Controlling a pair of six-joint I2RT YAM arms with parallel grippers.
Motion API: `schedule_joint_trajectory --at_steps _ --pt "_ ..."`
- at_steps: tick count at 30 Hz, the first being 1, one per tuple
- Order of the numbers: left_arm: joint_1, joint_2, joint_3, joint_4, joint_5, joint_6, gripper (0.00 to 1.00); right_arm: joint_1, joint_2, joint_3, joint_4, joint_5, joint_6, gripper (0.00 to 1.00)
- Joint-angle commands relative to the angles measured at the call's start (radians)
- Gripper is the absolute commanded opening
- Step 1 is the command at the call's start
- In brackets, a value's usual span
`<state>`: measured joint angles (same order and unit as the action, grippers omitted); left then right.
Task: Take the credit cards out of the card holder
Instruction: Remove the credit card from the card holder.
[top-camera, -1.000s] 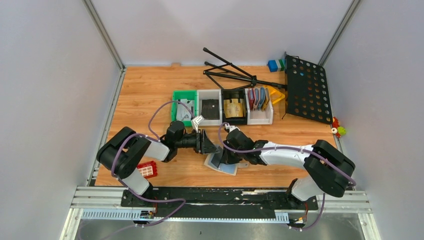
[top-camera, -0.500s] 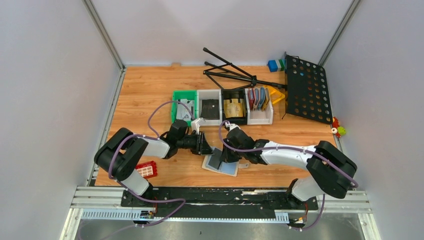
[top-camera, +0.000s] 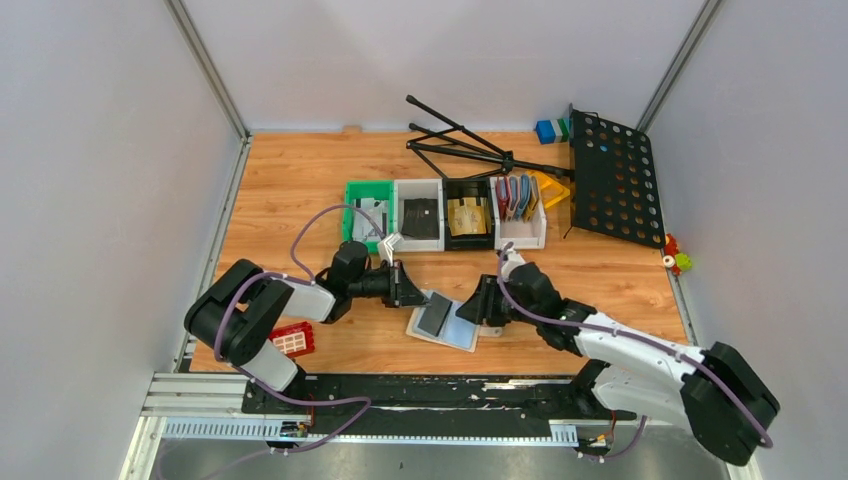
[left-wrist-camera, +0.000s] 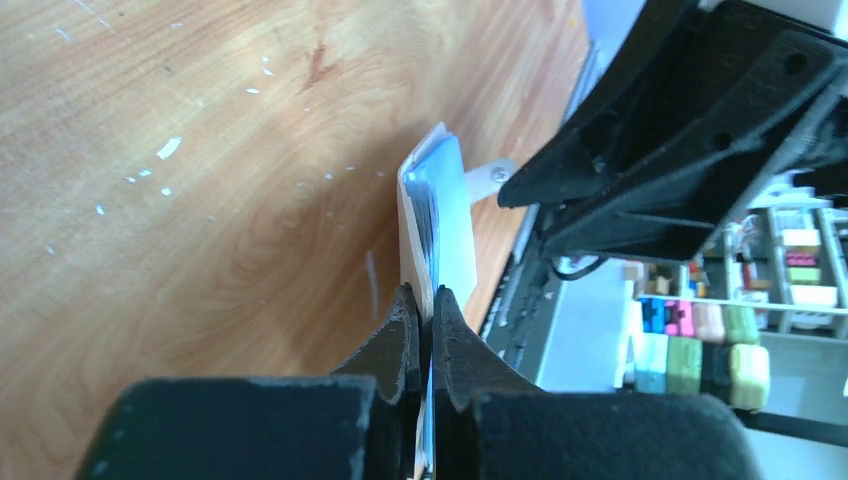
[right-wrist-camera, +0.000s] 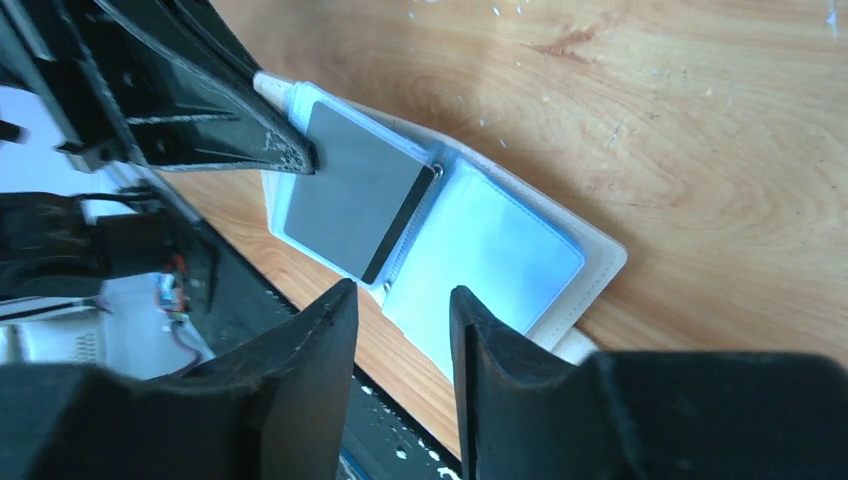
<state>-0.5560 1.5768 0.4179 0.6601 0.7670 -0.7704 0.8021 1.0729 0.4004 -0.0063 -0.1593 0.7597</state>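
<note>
Pale grey-blue folding card holder (top-camera: 462, 333), open, held just above wooden tabletop (top-camera: 300, 190), one dark grey plastic credit card (top-camera: 435, 314) in its left clear pocket. Left gripper (top-camera: 410, 290) jaws clamped on holder's left edge; right gripper (top-camera: 483, 305) jaws apart, empty, near right edge.

robot lab cell, white enclosure walls (top-camera: 90, 180), aluminium rail (top-camera: 190, 398), parts bins (top-camera: 520, 240)

bright even light, soft shadows
</note>
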Motion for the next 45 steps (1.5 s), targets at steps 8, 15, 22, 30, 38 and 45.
schedule_joint_trajectory --at_steps 8,15,22,30,38,45 --pt "0.007 0.016 -0.095 0.727 0.031 -0.575 0.00 -0.079 -0.162 -0.050 0.248 -0.220 0.103 0.47" --pt "0.005 0.106 -0.096 0.946 0.032 -0.713 0.00 -0.099 -0.148 -0.075 0.357 -0.277 0.170 0.45" --pt "0.005 0.081 -0.110 0.946 0.036 -0.720 0.00 -0.111 -0.134 -0.071 0.414 -0.290 0.201 0.36" --pt "0.005 0.046 -0.124 0.947 0.035 -0.728 0.00 -0.118 -0.122 -0.067 0.506 -0.313 0.240 0.26" --pt "-0.004 0.022 -0.138 0.947 0.021 -0.723 0.00 -0.119 -0.124 -0.083 0.636 -0.346 0.278 0.11" --pt "-0.051 0.001 -0.128 0.946 -0.014 -0.729 0.00 -0.119 -0.032 -0.058 0.733 -0.408 0.317 0.13"
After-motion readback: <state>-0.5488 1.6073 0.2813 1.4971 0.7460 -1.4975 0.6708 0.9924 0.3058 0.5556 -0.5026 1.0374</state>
